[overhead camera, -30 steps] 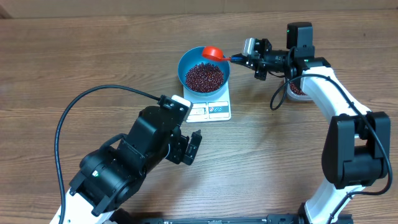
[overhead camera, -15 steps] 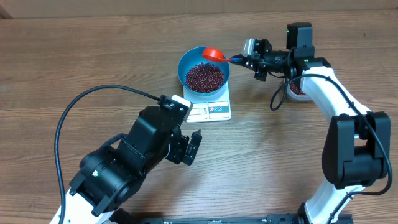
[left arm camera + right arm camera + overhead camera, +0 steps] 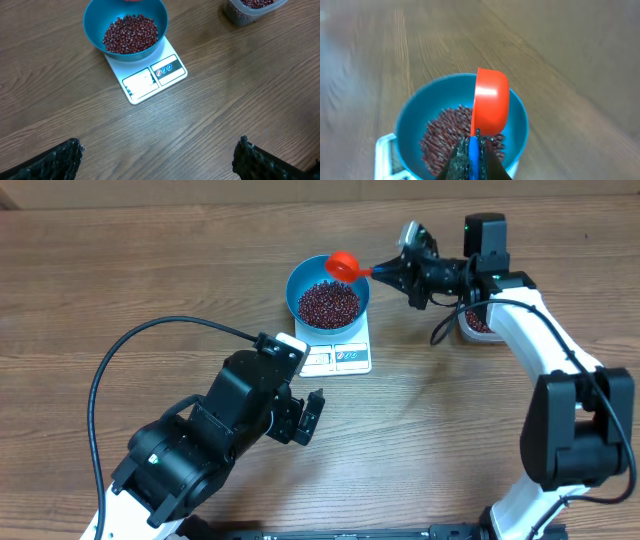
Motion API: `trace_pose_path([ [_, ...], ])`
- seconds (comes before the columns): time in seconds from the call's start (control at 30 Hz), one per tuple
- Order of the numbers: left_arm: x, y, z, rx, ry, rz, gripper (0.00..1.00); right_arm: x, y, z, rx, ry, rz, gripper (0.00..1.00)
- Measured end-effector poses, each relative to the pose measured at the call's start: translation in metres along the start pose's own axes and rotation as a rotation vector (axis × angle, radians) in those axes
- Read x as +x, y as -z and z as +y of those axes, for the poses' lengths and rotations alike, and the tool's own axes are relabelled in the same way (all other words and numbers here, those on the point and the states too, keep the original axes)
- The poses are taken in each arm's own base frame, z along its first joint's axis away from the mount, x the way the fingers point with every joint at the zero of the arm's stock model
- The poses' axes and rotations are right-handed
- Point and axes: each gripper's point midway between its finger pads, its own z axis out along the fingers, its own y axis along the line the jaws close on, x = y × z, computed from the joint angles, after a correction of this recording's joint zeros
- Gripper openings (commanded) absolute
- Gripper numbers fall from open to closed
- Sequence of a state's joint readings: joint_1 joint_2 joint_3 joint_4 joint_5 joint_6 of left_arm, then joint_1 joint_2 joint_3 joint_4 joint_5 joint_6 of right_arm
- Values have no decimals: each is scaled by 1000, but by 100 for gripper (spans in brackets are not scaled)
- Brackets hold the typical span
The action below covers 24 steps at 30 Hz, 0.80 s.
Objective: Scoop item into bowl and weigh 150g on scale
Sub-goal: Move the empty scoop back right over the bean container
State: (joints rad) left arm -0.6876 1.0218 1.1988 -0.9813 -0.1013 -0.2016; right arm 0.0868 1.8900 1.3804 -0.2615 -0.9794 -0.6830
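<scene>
Hanging over the bowl's (image 3: 293, 288) far-right rim: scoop (image 3: 342, 264), turned on edge, likely for pouring, handle pinched tight by right gripper (image 3: 385, 272). Beans (image 3: 329, 302) heaped in bowl, seated on scale (image 3: 350, 357) for weighing. Left gripper (image 3: 308, 418) spread wide, empty, parked near, clear of the scale.

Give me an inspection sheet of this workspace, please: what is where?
Surface: brown wood-grain table.
Job's things: round bright blue plastic bowl on a flat white rectangular scale, holding a heap of small dark red-brown beans; orange-red plastic scoop tilted over the bowl's rim.
Clutter: clear plastic container with more beans, by the right arm.
End effectors: left end effector open, empty; right end effector shut on the scoop's blue handle.
Cables: black cable looping beside the left arm.
Surroundings: nothing seen.
</scene>
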Motion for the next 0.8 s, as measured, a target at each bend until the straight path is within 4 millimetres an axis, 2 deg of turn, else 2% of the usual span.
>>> trace_pose_path([
  [0.13, 0, 0, 0, 0, 0, 0, 99, -22, 11, 6, 13, -120, -22, 4],
  [0.33, 0, 0, 0, 0, 0, 0, 99, -58, 38, 26, 44, -252, -32, 4],
  [0.43, 0, 0, 0, 0, 0, 0, 99, -65, 53, 26, 120, -351, -11, 4],
  [0.6, 0, 0, 0, 0, 0, 0, 99, -59, 85, 7, 312, -539, 11, 4],
  [0.77, 0, 0, 0, 0, 0, 0, 99, -35, 125, -23, 530, -721, 27, 4],
  [0.8, 0, 0, 0, 0, 0, 0, 99, -25, 136, -30, 590, -778, 33, 4],
])
